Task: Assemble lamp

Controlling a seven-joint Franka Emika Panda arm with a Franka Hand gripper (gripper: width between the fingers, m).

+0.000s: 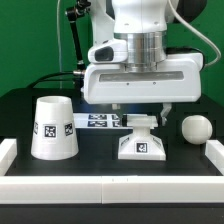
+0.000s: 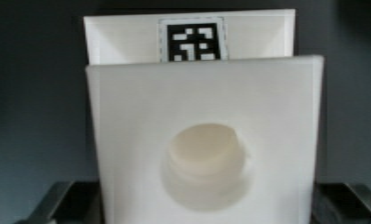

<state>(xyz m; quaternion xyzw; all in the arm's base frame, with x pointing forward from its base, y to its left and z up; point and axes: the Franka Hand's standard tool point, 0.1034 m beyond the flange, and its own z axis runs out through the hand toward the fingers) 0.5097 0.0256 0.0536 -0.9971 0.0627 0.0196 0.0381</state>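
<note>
The lamp base [image 1: 141,143], low, square and sloped with a tag on its front, rests on the black table at the centre. In the wrist view the base [image 2: 200,110] fills the picture, its round socket facing the camera. My gripper [image 1: 142,118] is straight above it, with its dark fingers [image 2: 66,200] pressed against the base's two sides and no gap showing [image 2: 207,205]. The tapered shade [image 1: 53,128] stands mouth-down at the exterior view's left. The round-headed bulb [image 1: 195,129] lies at the exterior view's right.
The marker board [image 1: 98,122] lies flat behind the base, between it and the shade. A white raised rim [image 1: 110,185] runs along the table's front and both sides. The robot's large white body [image 1: 140,80] hangs over the centre.
</note>
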